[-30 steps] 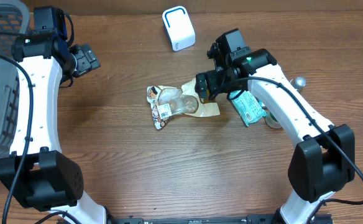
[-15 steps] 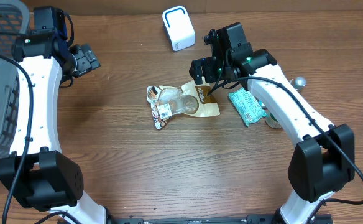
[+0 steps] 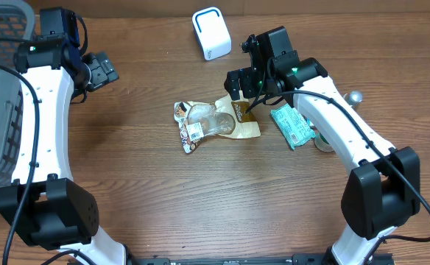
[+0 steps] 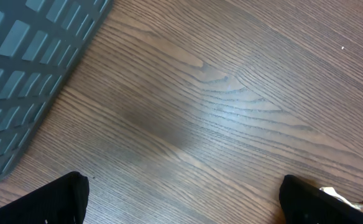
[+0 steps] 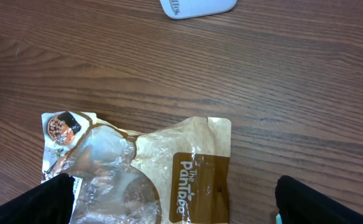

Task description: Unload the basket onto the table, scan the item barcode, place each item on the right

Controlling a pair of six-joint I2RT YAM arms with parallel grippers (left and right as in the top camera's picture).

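Note:
A brown and clear snack packet (image 3: 216, 123) lies flat in the middle of the table, with a small white label (image 3: 194, 131) near its left end. In the right wrist view the packet (image 5: 150, 168) fills the lower half. My right gripper (image 3: 244, 82) hovers open over the packet's far right end, with nothing between its fingers (image 5: 181, 202). The white scanner (image 3: 211, 33) stands at the back centre, and its edge (image 5: 197, 6) shows at the top of the right wrist view. Far to the left, my left gripper (image 3: 101, 70) hangs open and empty over bare wood (image 4: 181, 199).
A grey plastic basket (image 3: 1, 96) fills the left edge, its wall (image 4: 26, 56) close to the left gripper. A green packet (image 3: 292, 126) lies under the right arm. A small silver knob (image 3: 355, 96) sits at the right.
The right gripper has moved away from the packet's right end toward the back of the table, then stayed still. The left arm has not moved.

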